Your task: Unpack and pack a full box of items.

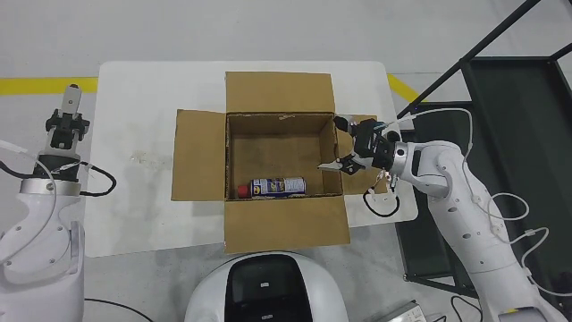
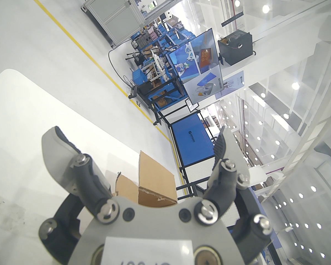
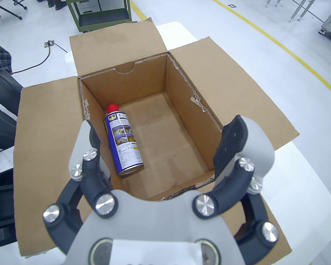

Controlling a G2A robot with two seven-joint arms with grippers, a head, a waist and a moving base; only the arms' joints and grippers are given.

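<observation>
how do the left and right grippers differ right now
The left gripper is near the table's edge, well apart from the box; the right gripper is over the box's rim. The left gripper points out at the room; the right gripper looks down at the spray can lying in the box. Both are open and empty.

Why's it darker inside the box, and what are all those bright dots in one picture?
Top view: the walls of the box shade its floor around the spray can. Left wrist view: looking up past the left end effector, the dots are glaring ceiling lamps. Right wrist view: the lens bends the yellow floor line.
</observation>
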